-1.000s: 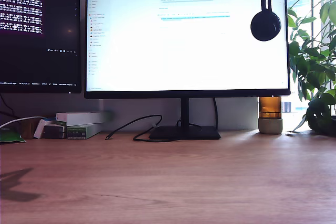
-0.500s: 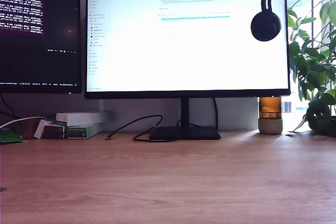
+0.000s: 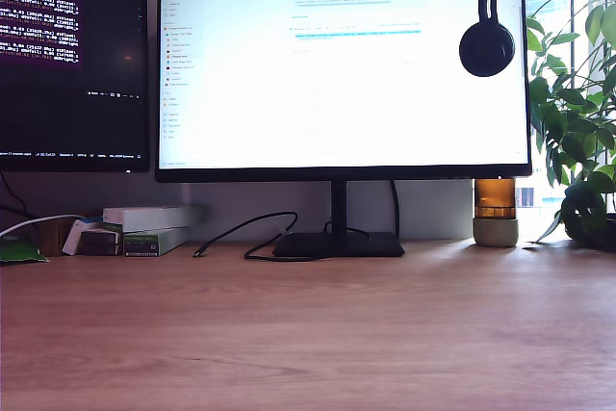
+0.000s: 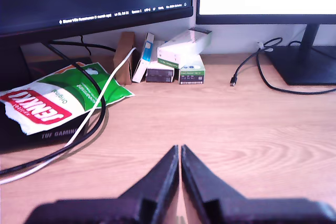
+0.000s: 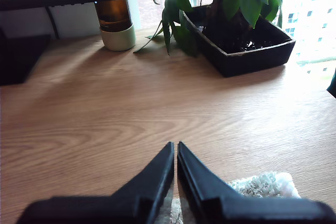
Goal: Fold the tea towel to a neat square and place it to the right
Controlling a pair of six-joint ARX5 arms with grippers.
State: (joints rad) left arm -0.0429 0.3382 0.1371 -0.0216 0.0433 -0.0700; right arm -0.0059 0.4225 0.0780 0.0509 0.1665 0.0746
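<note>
Only a small fluffy off-white patch of the tea towel [image 5: 261, 184] shows, lying on the wooden desk [image 5: 105, 114] just under and beside my second gripper [image 5: 175, 144]. That gripper's black jaws are shut, tips together, with nothing seen between them. My first gripper [image 4: 180, 148] is also shut and hovers over bare desk [image 4: 252, 129] with nothing in it. The exterior view shows neither gripper and no towel.
A monitor stand [image 3: 337, 243] and black cable [image 3: 241, 233] sit at the desk's back, with stacked boxes [image 3: 144, 228] at the exterior view's left. A green-red snack bag [image 4: 58, 100] and cables lie near my first gripper. An amber jar [image 5: 115, 22] and potted plant [image 5: 236, 40] stand beyond my second gripper.
A dark shadow on the desk at the exterior view's left edge shrank and then vanished. Nothing else in that view moved.
</note>
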